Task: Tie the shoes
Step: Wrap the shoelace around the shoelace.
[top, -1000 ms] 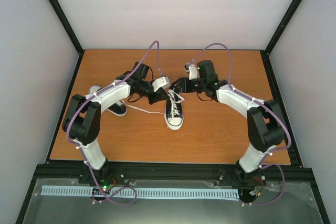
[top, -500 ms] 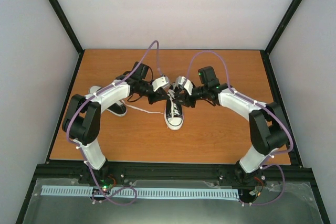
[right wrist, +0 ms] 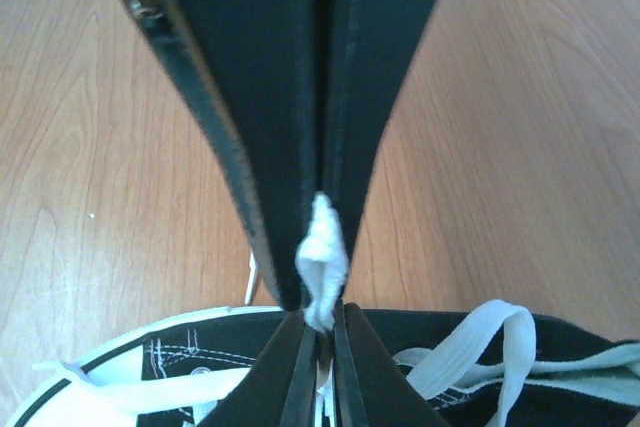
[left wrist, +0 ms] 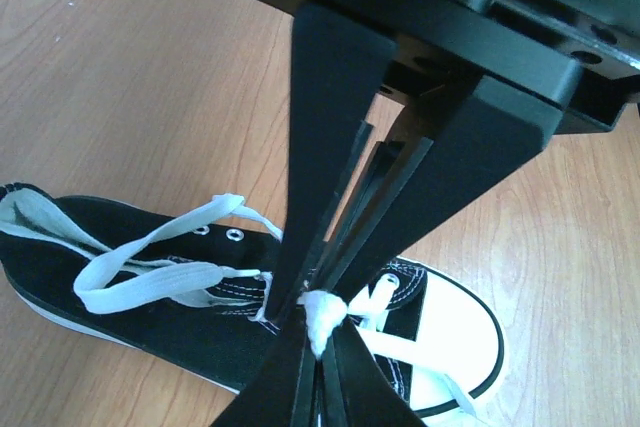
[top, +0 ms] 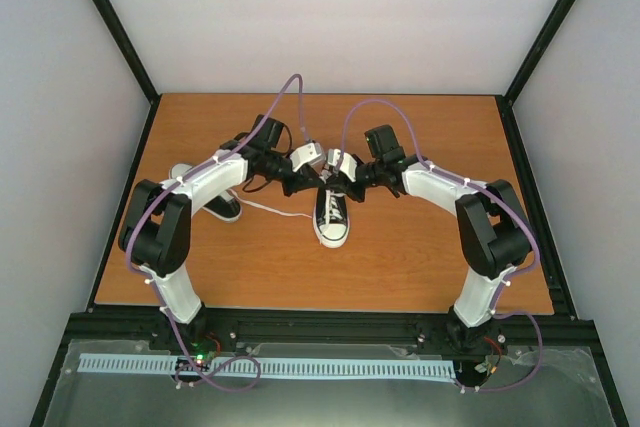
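I have the shoe [top: 332, 219] at the middle of the bench [top: 430, 127], toe toward the near edge. My left pincer [left wrist: 305, 299] is clamped on a wad of white lace [left wrist: 320, 315], and the right pincer [right wrist: 318, 295] is pinched shut on what looks like the same wad, tip to tip. No bow shows yet; a first crossing may hide beneath. The 2nd shoe [top: 222, 205], near the left edge, lies untied.

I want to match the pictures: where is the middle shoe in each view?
Top external: shoe at centre, toe down.
Left wrist: shoe across the bottom, toe right.
Right wrist: shoe along the bottom edge, toe left.
Shared landmark: lace wad, mid-frame in both wrist views.
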Tool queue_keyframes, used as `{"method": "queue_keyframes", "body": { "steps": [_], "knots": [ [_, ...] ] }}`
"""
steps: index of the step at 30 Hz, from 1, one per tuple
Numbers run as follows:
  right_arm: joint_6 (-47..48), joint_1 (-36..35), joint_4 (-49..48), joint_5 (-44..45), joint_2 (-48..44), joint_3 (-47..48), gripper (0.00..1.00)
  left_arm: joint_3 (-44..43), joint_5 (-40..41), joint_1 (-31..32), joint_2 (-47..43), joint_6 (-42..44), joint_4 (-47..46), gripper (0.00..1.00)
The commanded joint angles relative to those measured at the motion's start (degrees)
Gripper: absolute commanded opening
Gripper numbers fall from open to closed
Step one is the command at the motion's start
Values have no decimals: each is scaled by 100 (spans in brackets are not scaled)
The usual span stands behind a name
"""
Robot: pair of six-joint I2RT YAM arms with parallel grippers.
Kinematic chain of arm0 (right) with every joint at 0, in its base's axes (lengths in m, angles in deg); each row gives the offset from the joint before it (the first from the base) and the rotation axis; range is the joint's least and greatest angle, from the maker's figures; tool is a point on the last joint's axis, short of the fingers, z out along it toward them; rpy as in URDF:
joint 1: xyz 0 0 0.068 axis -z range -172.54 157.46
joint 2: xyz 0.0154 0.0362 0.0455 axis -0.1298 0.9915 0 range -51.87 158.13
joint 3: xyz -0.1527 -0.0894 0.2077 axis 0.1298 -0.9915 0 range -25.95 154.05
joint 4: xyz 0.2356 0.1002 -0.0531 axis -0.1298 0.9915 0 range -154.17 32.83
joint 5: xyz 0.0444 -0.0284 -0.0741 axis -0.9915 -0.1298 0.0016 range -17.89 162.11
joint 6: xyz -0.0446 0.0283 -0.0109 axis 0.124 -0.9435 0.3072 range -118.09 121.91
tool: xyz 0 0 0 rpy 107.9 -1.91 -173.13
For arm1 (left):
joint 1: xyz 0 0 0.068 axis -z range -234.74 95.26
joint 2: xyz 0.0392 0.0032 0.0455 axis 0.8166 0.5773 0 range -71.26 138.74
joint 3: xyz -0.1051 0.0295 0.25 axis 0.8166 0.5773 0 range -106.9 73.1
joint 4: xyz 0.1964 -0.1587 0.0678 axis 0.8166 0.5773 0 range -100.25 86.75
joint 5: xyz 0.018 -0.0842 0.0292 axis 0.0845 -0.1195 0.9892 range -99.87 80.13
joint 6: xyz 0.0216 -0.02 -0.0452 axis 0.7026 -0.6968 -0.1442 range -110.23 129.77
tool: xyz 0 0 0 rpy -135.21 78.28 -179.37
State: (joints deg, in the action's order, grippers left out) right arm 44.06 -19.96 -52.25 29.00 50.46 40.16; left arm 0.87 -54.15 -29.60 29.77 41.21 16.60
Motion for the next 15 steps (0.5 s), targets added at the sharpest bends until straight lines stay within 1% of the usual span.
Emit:
{"method": "queue_keyframes", "body": {
  "steps": [1,3,4,5,6,7,8,10,12,15],
  "knots": [
    [219,-26,-59,-11,22,83,3,-271,-227,-10,26,151,48,1],
    [216,-20,-48,17,-28,36,3,-298,-234,-14,30,212,254,1],
    [201,-19,-58,22,-58,10,3,-335,-239,-10,27,309,372,2],
    [184,-18,-73,24,-89,-23,3,-404,-233,-14,45,488,566,12],
    [175,-18,-71,22,-124,-73,3,-526,-230,-22,54,885,919,29],
    [172,-16,-75,15,-151,-106,3,-610,-217,-45,71,1250,1160,42],
    [166,-18,-76,8,-168,-142,3,-669,-211,-94,87,1595,1345,47],
    [140,-11,-76,21,-193,-182,3,-750,-174,-251,159,2138,1411,49],
    [103,-8,-108,10,-191,-206,3,-1060,-69,-383,440,2336,1426,48],
    [-16,-6,-181,-34,-164,-213,3,-1501,58,-388,874,2804,1579,49]
  ]
}}
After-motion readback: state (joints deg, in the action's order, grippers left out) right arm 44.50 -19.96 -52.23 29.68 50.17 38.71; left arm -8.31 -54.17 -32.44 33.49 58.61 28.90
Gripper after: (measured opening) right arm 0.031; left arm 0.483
